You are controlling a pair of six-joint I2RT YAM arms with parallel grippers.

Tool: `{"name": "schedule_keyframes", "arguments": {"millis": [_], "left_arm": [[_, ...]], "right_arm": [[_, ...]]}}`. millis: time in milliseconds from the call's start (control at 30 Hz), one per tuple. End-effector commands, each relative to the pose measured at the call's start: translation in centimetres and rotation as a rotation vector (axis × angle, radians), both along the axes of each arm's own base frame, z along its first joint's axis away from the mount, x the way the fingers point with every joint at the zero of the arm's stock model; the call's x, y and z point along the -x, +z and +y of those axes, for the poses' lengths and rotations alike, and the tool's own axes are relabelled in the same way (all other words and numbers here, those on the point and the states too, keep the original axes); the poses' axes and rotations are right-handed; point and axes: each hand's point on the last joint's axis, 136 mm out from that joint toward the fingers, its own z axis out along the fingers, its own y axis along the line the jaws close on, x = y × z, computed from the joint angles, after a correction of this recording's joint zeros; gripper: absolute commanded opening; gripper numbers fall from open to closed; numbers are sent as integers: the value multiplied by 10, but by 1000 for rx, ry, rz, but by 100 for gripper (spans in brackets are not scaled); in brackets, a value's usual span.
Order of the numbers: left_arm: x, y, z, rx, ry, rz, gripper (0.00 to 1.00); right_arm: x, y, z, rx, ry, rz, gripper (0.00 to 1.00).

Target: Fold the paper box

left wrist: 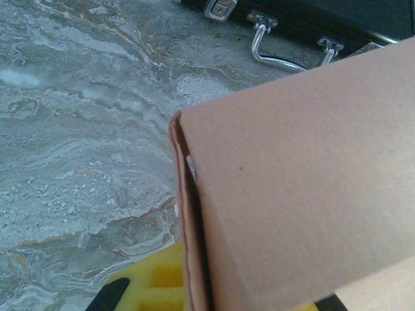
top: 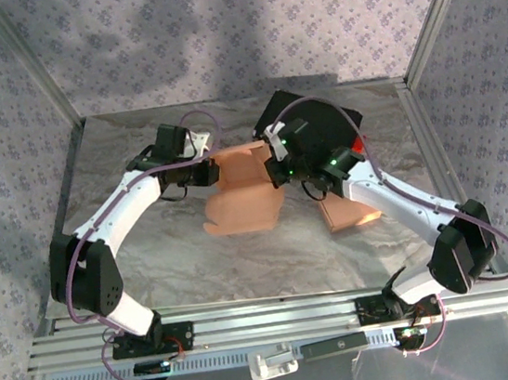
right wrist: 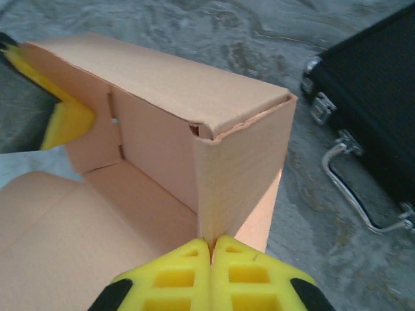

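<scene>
Overhead, the paper box (top: 245,196) sits mid-table between my 2 grippers, its raised wall running left to right: left gripper (top: 212,170) at 1 end, right gripper (top: 279,170) at the other. Left wrist: my fingers (left wrist: 152,285) clamp a wall (thin cardboard). Right wrist: my pads (right wrist: 249,278) are pressed together just beneath the near corner, possibly nipping it.

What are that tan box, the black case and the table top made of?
The box: thin matte tan cardboard, by its creases and raw cut edge. The case: black, perhaps hard plastic or leatherette, with a shiny metal handle. The table: a marbled grey, slightly glossy sheet; material unclear.
</scene>
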Motion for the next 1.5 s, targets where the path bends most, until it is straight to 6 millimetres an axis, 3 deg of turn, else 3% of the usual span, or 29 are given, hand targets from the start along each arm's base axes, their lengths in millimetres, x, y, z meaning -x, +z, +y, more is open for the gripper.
{"name": "schedule_keyframes", "arguments": {"millis": [0,167,333,533,667,967,1167,1333,1467], "left_arm": [[14,37,-25,84,-95,-57,0],[15,39,-24,76,-91,-59,0],[16,38,-22,69,-94,-56,0],[17,37,-23,70,-97,-55,0],[17,38,-23,72,-99,-55,0],[16,39,-25,72,-92,-53,0],[14,39,-26,51,-61,-53,0],[16,39,-27,43,-60,-53,0],[17,37,-26,34,-60,-49,0]], "right_arm": [[-12,-4,-6,102,-110,-50,0],[-13,-9,-2,124,-126,-54,1],[-13,-6,-2,71,-96,-31,16],[-12,-1,0,27,-20,-3,22],[-14,0,-2,29,-6,3,21],[-26,-6,-15,183,-178,-46,0],[-25,-11,-26,350,-410,-132,0],[-28,-12,-26,326,-419,-125,0],[-36,-5,-24,267,-374,-112,9]]}}
